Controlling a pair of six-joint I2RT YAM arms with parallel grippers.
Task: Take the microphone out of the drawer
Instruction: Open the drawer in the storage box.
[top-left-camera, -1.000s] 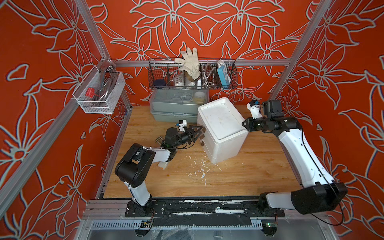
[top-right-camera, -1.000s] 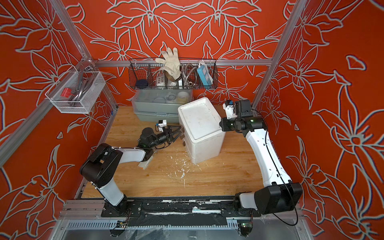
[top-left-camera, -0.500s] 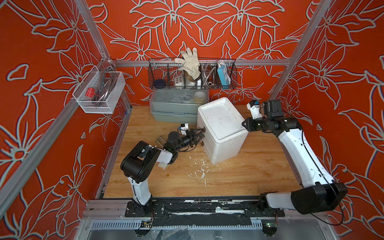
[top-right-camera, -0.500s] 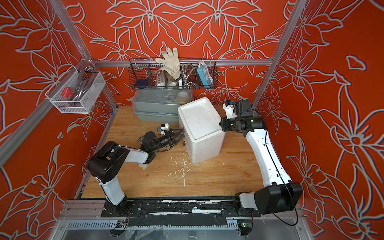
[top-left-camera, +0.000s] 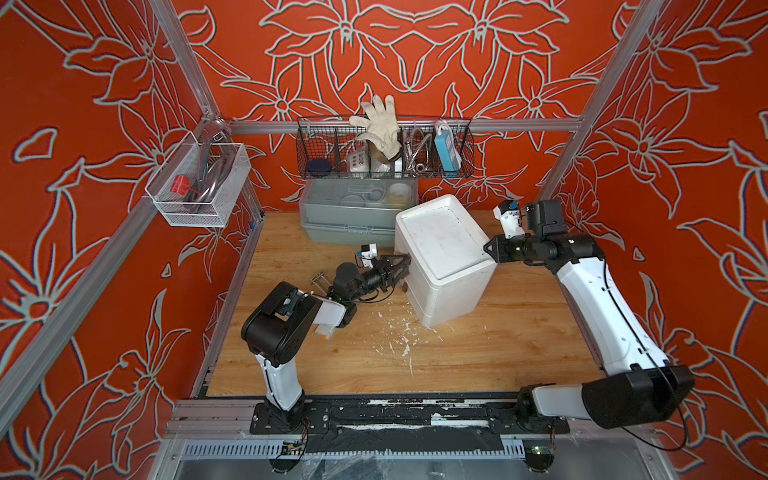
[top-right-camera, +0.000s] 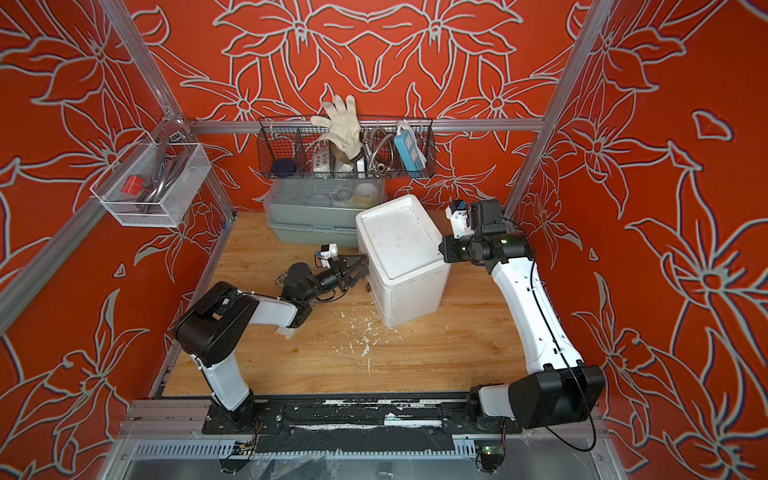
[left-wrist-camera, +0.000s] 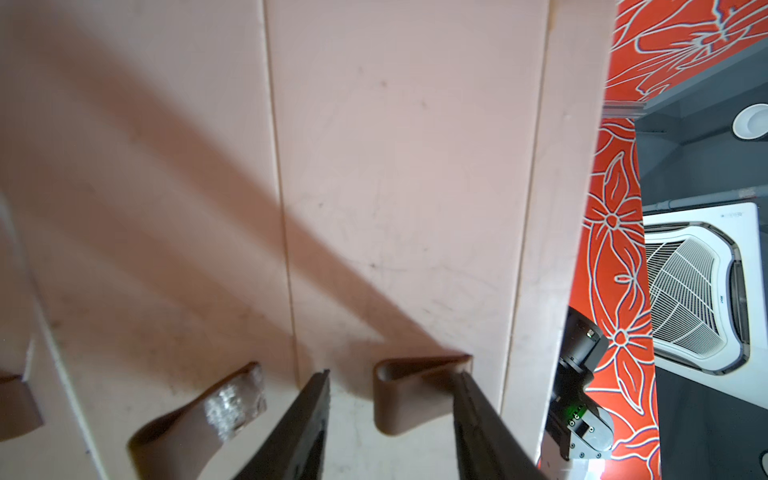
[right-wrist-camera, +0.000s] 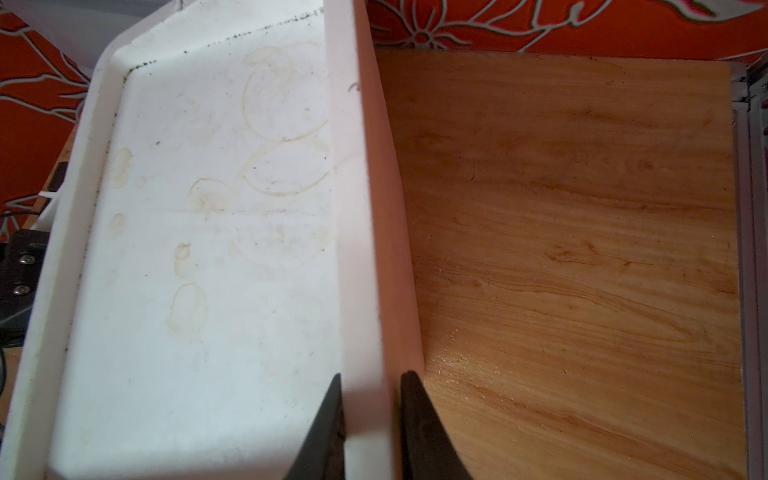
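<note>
My left gripper (left-wrist-camera: 392, 374) at nine o'clock of the white plastic drawer cabinet (top-left-camera: 440, 249), jaws apart astride its brown loop handle (left-wrist-camera: 399, 403), right gripper (right-wrist-camera: 372, 376) at three o'clock clamped on its rim, microphone hidden.

One drawer cabinet (top-left-camera: 440, 241), two wire baskets (top-left-camera: 193, 212) (top-left-camera: 466, 151), one glove (top-left-camera: 380, 124).

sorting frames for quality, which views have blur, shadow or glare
Left wrist view: soft all over, broad diagonal shadows across the cabinet front, the near handle blurred. Right wrist view: mostly sharp, a small glare patch on the table beside the cabinet. Both top views: evenly lit and sharp.
</note>
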